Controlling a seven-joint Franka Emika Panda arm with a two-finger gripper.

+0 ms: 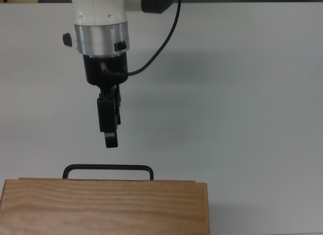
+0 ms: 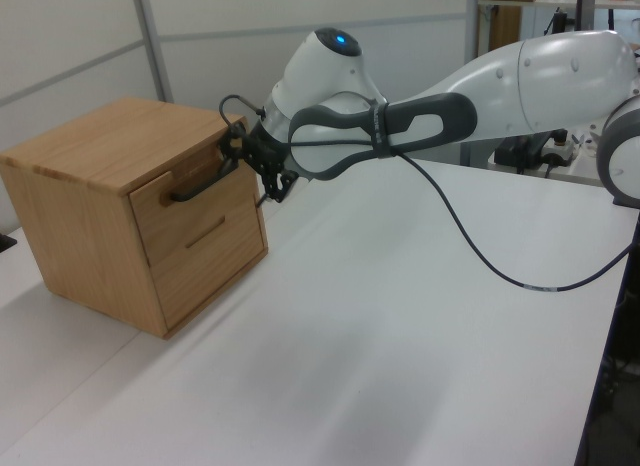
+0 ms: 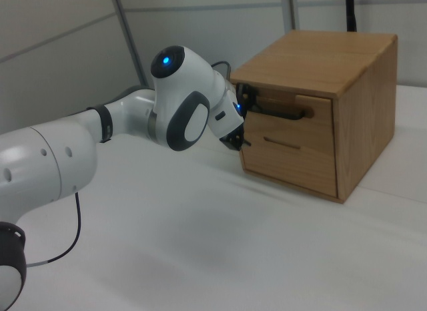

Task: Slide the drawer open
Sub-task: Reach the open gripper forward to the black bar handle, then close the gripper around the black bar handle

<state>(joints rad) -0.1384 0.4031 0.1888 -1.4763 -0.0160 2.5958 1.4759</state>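
— Where did the drawer (image 2: 190,211) sit?

— In the upper half of a light wooden cabinet (image 2: 120,211) standing on the white table (image 2: 400,316), toward the left view's left. Its flat front lay flush with the cabinet face, and the thin black bar handle (image 1: 107,168) stuck out from it. In the top view the handle showed just beyond the cabinet's grained top, at the bottom of the frame.

— And the gripper (image 1: 110,139)?

— It pointed at the handle. In the top view its dark tip stopped a little short of the bar, near the bar's middle, apart from it. In the left view the gripper (image 2: 252,164) hung right beside the handle's far end, close to the drawer front.

— Clenched or spread?

— Spread; the fingers were wide open. It held nothing.

— The arm (image 3: 133,124)?

— It reached in slanting downward, well above the table, its white wrist near the cabinet's front
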